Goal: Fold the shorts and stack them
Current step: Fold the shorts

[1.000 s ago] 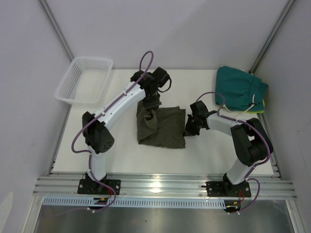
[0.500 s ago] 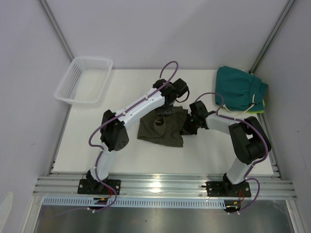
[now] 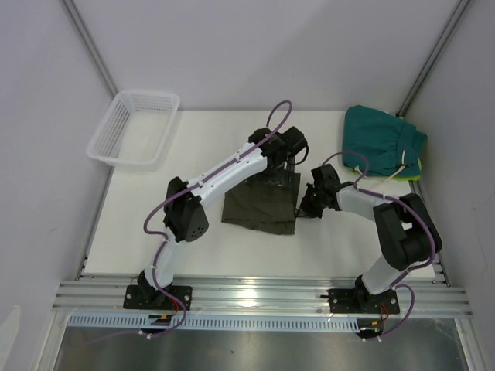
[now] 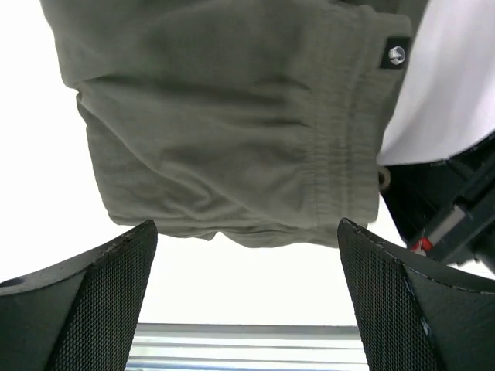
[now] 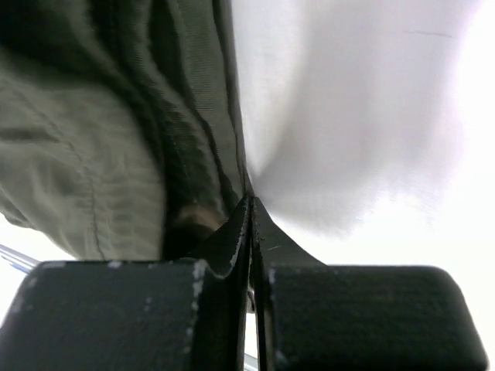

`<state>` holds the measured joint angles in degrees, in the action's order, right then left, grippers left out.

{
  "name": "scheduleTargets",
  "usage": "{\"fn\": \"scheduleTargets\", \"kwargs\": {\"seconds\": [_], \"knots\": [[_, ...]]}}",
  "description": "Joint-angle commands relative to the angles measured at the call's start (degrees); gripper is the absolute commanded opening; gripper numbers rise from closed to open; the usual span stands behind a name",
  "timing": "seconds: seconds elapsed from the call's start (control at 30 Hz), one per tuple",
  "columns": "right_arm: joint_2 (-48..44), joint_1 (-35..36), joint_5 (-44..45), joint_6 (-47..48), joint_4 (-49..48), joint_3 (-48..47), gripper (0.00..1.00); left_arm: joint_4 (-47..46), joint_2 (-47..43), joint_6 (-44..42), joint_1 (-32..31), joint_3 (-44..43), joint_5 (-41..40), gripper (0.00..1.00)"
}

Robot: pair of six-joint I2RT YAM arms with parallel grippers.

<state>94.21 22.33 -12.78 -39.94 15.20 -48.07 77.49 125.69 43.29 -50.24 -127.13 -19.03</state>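
The olive-green shorts (image 3: 261,205) lie folded flat mid-table, waistband on the right (image 4: 232,116). My left gripper (image 3: 280,171) hovers over their far edge, open, its mesh-padded fingers (image 4: 85,301) wide apart and nothing between them (image 4: 247,297). My right gripper (image 3: 308,204) is shut, its tips (image 5: 249,205) low on the table against the right edge of the olive cloth (image 5: 85,154); no cloth shows between the jaws. A folded teal pair of shorts (image 3: 383,139) with a white drawstring rests at the back right.
A white plastic basket (image 3: 135,127) stands at the back left corner. A yellow-green edge (image 3: 418,176) peeks out under the teal pair. The metal rail (image 3: 255,295) runs along the near edge, and grey walls close in both sides.
My left gripper carried the left part of the olive shorts over to the right, then opened and let go; the cloth now lies flat. The right gripper shifted slightly right, still shut.
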Motion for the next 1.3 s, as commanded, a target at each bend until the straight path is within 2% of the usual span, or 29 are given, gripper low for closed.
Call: {"fn": "scheduleTargets", "kwargs": {"seconds": [0.0,0.23,0.33,0.43,0.47,0.53,0.57,0.6,0.7,0.73,0.77,0.8,0.93,1.03,1.13,1.17,1.27], "knots": [[-2.7,-1.4,3.0,0.6,1.9,2.0,0.00,-0.2,-2.6,-2.5,-0.4,-4.6,5.2,0.99],[-7.1,-5.0,2.7,1.4,3.1,2.8,0.00,-2.5,-7.9,-3.3,0.9,-6.0,8.3,0.99],[-9.9,-7.4,1.5,2.8,3.5,2.9,0.00,-2.8,-10.6,-4.8,3.2,-3.8,9.8,0.99],[-13.7,-8.4,-0.3,3.8,4.2,1.1,0.06,-6.8,-16.0,-7.2,9.4,3.6,14.7,0.99],[-14.3,-8.5,-1.1,4.1,4.4,0.2,0.15,-8.8,-19.8,-8.0,10.5,12.0,16.0,0.99],[-14.2,-8.6,-4.5,4.3,5.2,-2.8,0.26,-13.9,-24.3,-11.1,12.3,20.9,18.1,0.99],[-13.6,-8.8,-5.9,4.1,5.7,-3.8,0.45,-18.8,-28.8,-11.8,13.7,26.2,17.9,0.99],[-12.6,-9.1,-7.3,3.6,5.5,-4.7,0.57,-21.3,-30.7,-12.6,14.1,30.8,17.2,0.99],[-12.0,-9.5,-12.7,0.9,1.1,-4.6,0.76,-28.3,-34.8,-15.5,15.8,38.4,19.4,0.99],[-11.1,-9.5,-13.6,0.5,0.3,-4.7,0.81,-29.5,-34.8,-16.1,16.0,39.3,21.2,0.99],[-10.5,-9.1,-15.2,0.0,-0.8,-4.7,0.92,-30.4,-34.7,-17.0,16.3,40.1,22.2,0.99],[-9.8,-8.8,-15.6,-0.2,-1.2,-4.8,0.96,-32.0,-33.9,-17.4,16.3,41.9,23.3,0.99],[-6.8,-7.3,-16.1,-0.8,-3.8,-3.2,0.97,-35.2,-30.3,-18.3,16.3,42.7,28.1,0.99],[-5.5,-6.1,-16.1,-2.2,-7.8,-0.3,0.97,-35.1,-26.0,-18.8,16.5,39.2,27.5,0.99],[-4.2,-4.5,-15.0,-2.5,-11.9,2.0,0.97,-37.1,-20.8,-17.5,18.4,36.9,30.4,0.99],[-3.4,-4.3,-14.8,-2.8,-14.5,2.6,0.98,-38.2,-19.6,-17.2,19.0,36.8,32.9,0.99],[-0.9,-4.6,-15.7,-4.5,-22.1,5.8,0.97,-42.9,-16.7,-16.1,21.2,36.7,34.0,0.99]]}}
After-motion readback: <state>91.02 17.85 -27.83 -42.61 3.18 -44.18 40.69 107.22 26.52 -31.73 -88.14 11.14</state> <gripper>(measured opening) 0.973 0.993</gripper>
